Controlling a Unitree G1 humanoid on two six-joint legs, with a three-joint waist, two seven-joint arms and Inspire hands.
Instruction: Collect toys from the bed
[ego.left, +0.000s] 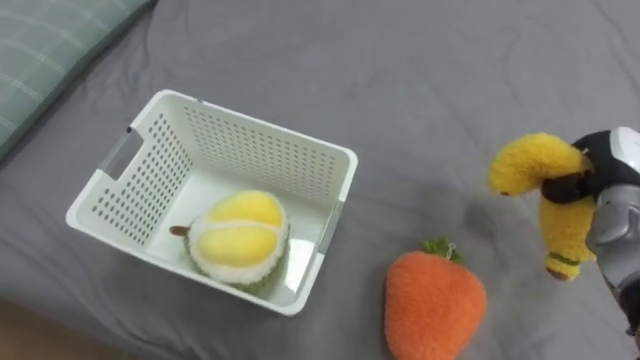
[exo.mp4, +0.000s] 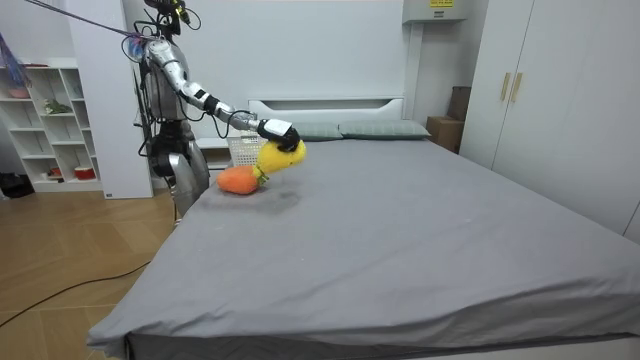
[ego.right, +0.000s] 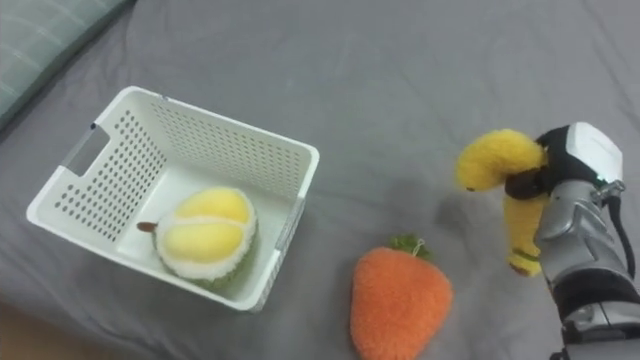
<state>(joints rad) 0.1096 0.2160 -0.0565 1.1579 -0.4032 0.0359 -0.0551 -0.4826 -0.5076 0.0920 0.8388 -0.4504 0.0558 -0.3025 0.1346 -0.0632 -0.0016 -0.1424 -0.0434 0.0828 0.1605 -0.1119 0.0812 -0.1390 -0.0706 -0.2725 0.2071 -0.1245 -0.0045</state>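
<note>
Right hand (ego.right: 578, 175) is closed, fingers curled round the banana (ego.right: 495, 160), holding it up off the bed (ego.right: 400, 80). Carrot (ego.right: 400, 300) lies on the sheet near the hand, to its lower left. Basket (ego.right: 100, 185) sits further left, well apart, with the durian (ego.right: 205, 240) inside. Robot stands at the bed's edge, arm stretched out.

Basket (ego.left: 240, 140) is white plastic, smooth with a slight sheen, walls full of holes. The durian (ego.left: 240, 240), carrot (ego.left: 435, 305) and banana (ego.left: 535, 165) are all fuzzy matt plush. Bed sheet (ego.left: 400, 80) is plain grey matt cloth. Right hand (ego.left: 612, 222) looks like silvery metal with black and white plastic bits.
</note>
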